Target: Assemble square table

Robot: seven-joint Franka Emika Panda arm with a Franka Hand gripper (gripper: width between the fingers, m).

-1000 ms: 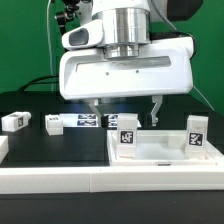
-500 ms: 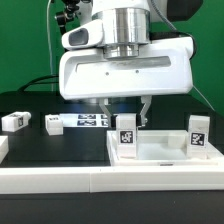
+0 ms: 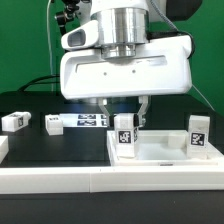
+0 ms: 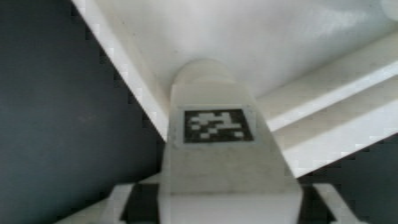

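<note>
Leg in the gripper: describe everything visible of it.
The leg is a small white block, plastic-looking, with a black-and-white tag on its face. It stands upright at the corner of the top on the exterior view's left. The gripper is shut on its sides. Whether its foot is seated cannot be seen.

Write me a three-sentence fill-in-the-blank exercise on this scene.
The gripper is shut on a tagged table ___.
Left of the marker board in the exterior view, ___ loose legs lie on the black table.
Another upright leg stands at the tabletop's ___ end in the exterior view.
Missing: leg; two; right.
</note>
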